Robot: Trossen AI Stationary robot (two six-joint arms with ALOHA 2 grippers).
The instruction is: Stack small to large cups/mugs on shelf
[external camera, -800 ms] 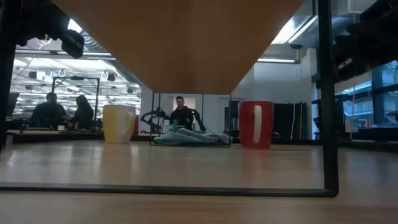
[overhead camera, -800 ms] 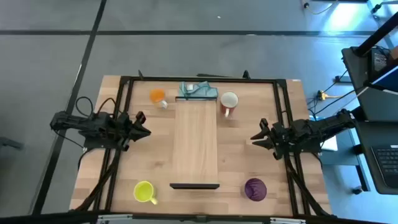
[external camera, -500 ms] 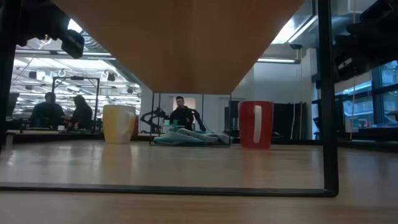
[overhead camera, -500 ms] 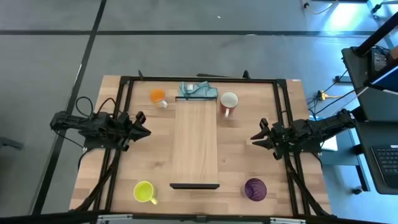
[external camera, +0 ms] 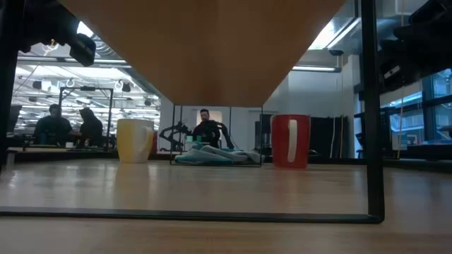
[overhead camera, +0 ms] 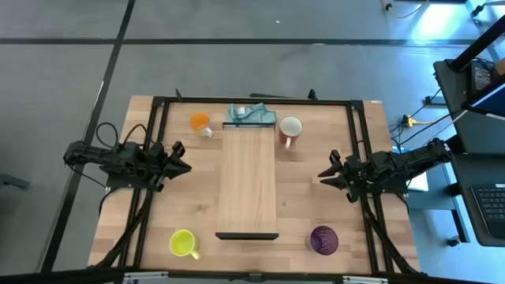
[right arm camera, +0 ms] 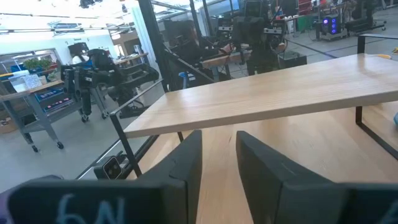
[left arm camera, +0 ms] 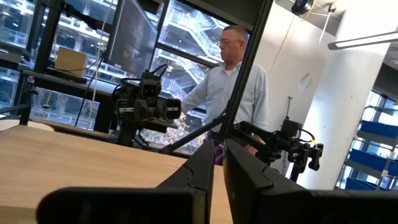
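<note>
Overhead, shelf [overhead camera: 248,177] bare, four unlabelled cups [overhead camera: 291,128] around, both arms idle

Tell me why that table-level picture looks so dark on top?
In the low view the shelf fills the upper frame, seen from beneath in its own shadow, against bright room lights behind. In the high view the same shelf is evenly lit and pale.

No lettering, label or number can be read anywhere except a '6N' at the bottom of the right wrist view.
</note>
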